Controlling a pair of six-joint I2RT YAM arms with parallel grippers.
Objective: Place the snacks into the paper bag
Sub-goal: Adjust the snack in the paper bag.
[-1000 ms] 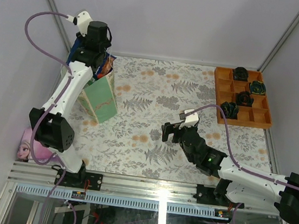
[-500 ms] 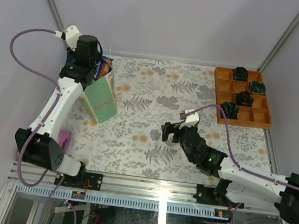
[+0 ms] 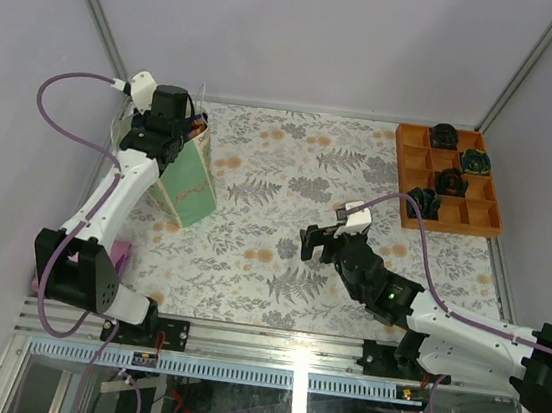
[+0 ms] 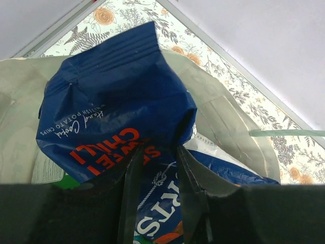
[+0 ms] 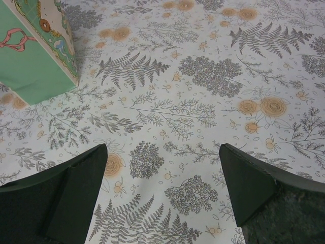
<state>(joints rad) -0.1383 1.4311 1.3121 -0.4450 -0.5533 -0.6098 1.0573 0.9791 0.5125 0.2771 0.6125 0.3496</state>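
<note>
The cream and mint-green paper bag (image 3: 190, 181) stands upright at the table's left. My left gripper (image 3: 176, 136) reaches down into its mouth. In the left wrist view my left gripper (image 4: 160, 151) is part open over the blue BURTS crisp bag (image 4: 117, 96), which stands crumpled inside the paper bag's walls (image 4: 228, 119). Only a sliver of the crisp bag (image 3: 200, 123) shows from above. My right gripper (image 3: 318, 244) is open and empty, low over the table's middle; its jaws (image 5: 162, 152) stand wide apart over bare cloth. Other snacks show inside the paper bag.
An orange compartment tray (image 3: 452, 227) with dark round objects (image 3: 423, 201) sits at the back right. A flat pink item (image 3: 120, 254) lies near the left arm's base. The paper bag's corner (image 5: 35, 61) shows at the upper left of the right wrist view.
My left wrist swung left, then back right and lower over the paper bag, with the crisp bag sunk deeper. The right arm has barely moved.
</note>
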